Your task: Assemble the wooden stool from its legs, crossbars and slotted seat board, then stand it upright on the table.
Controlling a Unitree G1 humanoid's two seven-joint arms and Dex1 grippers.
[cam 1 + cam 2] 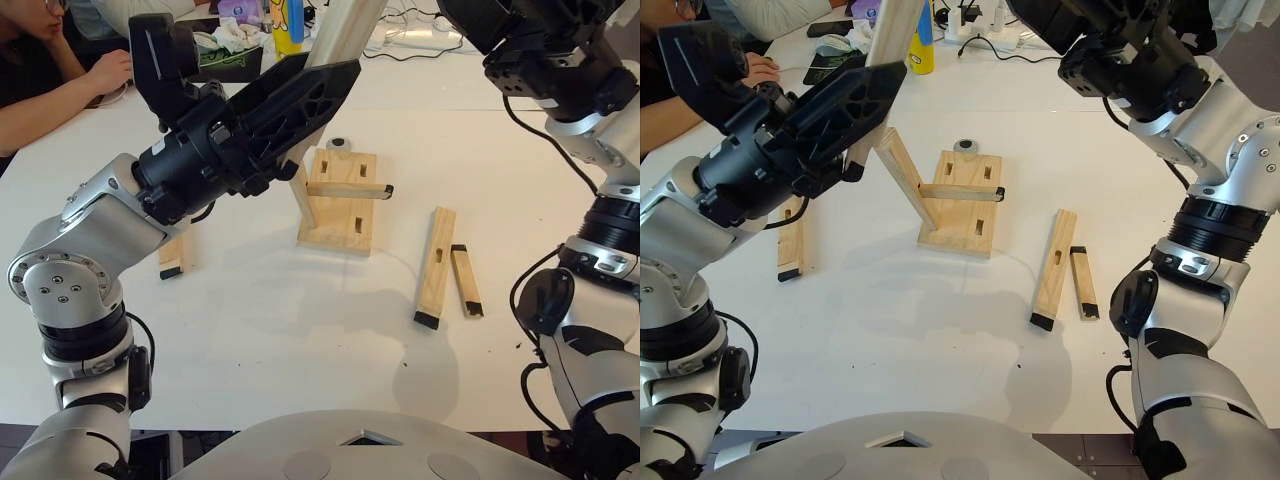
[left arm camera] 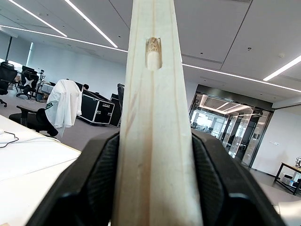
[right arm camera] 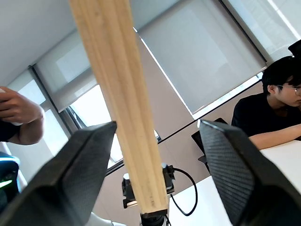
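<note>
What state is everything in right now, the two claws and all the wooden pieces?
Left gripper: shut on a raised leg.
Right gripper: open, a wooden piece between its fingers.
Seat board: flat on the table, one tilted leg standing in it.
Crossbar: joined to that tilted leg.
Loose leg and short crossbar: lying flat, unassembled.
Another leg: lying flat, left of the seat board.

An open-plan office: long strip lights (image 2: 89, 23) run across a panelled ceiling, with swivel chairs (image 2: 7, 77) and glass-walled rooms (image 2: 225, 122) at the far end. Roller blinds (image 3: 202, 52) cover tall windows, and charger cables (image 1: 1040, 50) trail over the white table (image 1: 300, 330).
</note>
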